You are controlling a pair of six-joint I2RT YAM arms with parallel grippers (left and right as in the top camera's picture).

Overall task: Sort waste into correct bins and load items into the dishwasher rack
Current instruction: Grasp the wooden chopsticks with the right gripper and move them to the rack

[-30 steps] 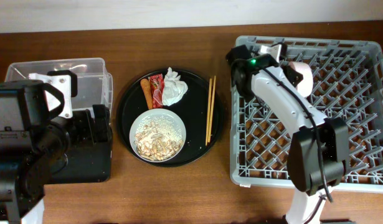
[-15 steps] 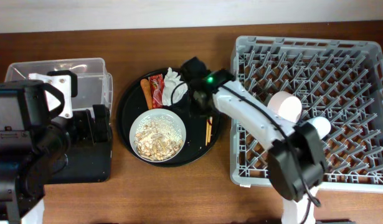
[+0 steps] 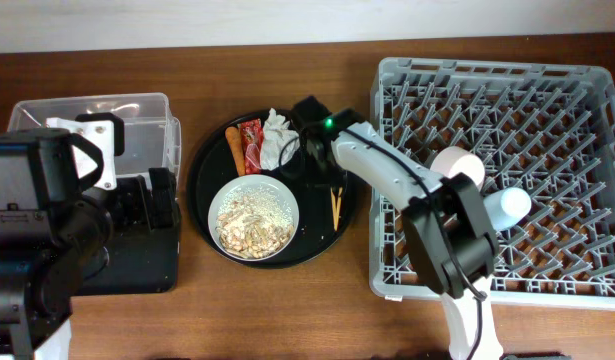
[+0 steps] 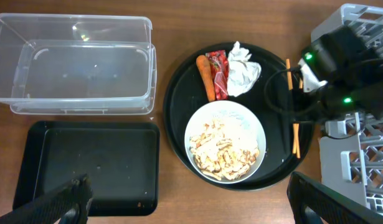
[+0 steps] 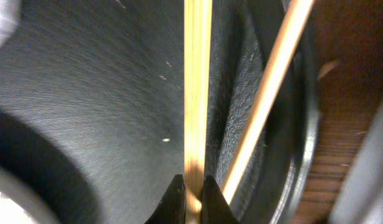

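Brown wood-grain tabletop [image 3: 287, 300] carries a large round black tray [image 4: 179, 118] with a pebbled matte floor. The right pincer [image 5: 191, 198] is clamped on one thin wooden chopstick [image 5: 196, 93]. A second chopstick [image 5: 266, 106] slants just beside it, near the tray's raised rim.

Close by sit a round white bowl [image 4: 190, 134] of beige rice-like scraps [image 4: 225, 146], an orange sausage-like stick [image 4: 205, 78], a shiny red wrapper [image 4: 219, 74] and a crumpled white tissue [image 4: 242, 70].

The left pincer [image 4: 190, 179] hangs wide open above a flat black rectangular tray [image 4: 91, 162], next to a clear plastic tub [image 4: 73, 68].

A grey peg-latticed rack [image 3: 587, 180] holds a small white bowl [image 3: 457, 168] and a white cup [image 3: 512, 207].
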